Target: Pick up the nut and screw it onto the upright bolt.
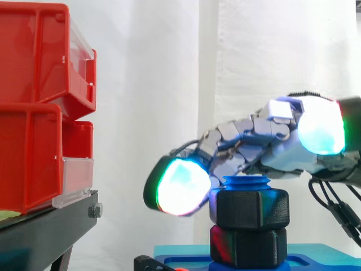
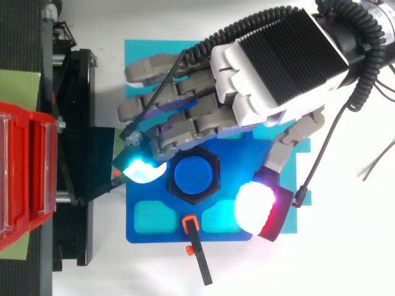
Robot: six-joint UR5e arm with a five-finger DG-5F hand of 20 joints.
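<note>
Nut (image 1: 249, 206) already on the bolt (image 1: 246, 182), hand (image 2: 278, 68) loose above it.
From my screens the nut's bore runs vertical, in line with the bolt, whose blue tip pokes out above; a second black hex (image 1: 248, 245) sits just beneath on the blue base (image 2: 142, 231). I see fingers (image 2: 141, 169) nearly straight, reaching past it toward the bins (image 2: 24, 172), thumb (image 2: 256, 206) apart on the other side, gripping nothing; one glowing pad sits just beside the nut, contact unclear.
</note>
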